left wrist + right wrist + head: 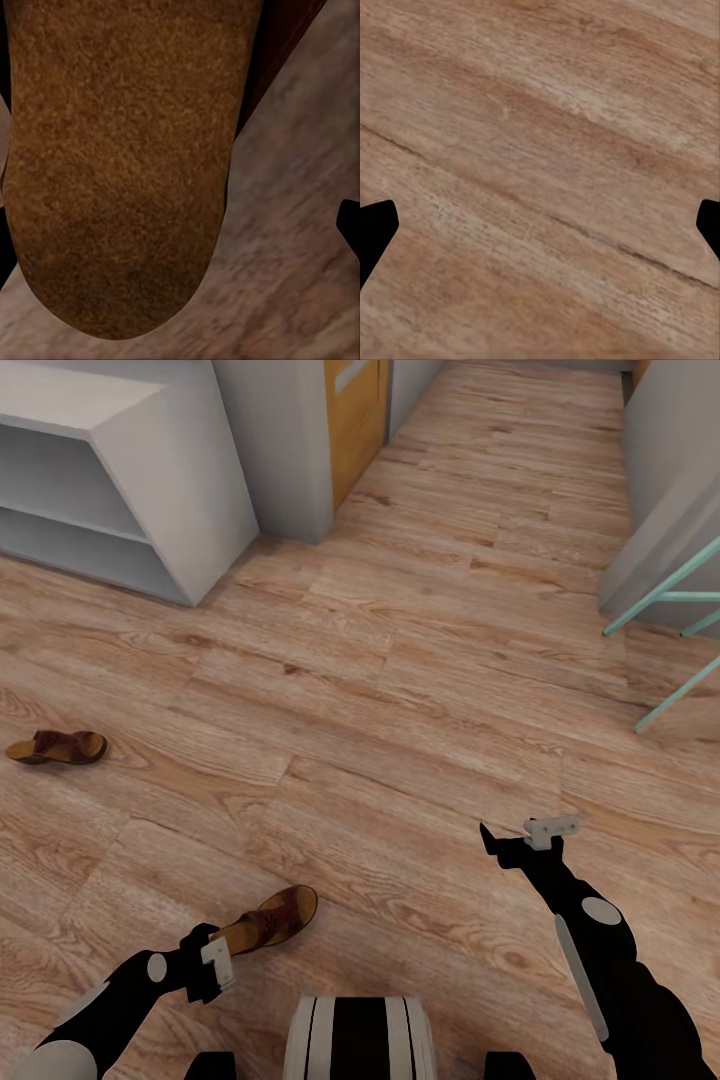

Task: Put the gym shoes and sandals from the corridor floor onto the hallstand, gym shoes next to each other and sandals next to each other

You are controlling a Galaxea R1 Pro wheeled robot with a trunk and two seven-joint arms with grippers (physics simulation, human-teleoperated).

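One dark-brown sandal [272,920] lies on the wood-plank corridor floor [420,690] just ahead of my left gripper [215,960]. In the left wrist view this sandal [127,165] looms very close, and a dark fingertip [349,226] stands apart from it with floor between, so the gripper is open. The other sandal [57,748] lies on the floor at the far left. The white-grey hallstand [150,470] with open shelves stands at the back left. My right gripper [520,832] hangs open over bare planks [540,180]. The gym shoes are out of view.
A grey wall corner [285,450] and a wooden door [355,420] stand behind the hallstand's right end. Teal slanted legs [668,622] reach in from the right, beside a grey wall [660,490]. The corridor runs on ahead. My base [355,1040] shows at the bottom.
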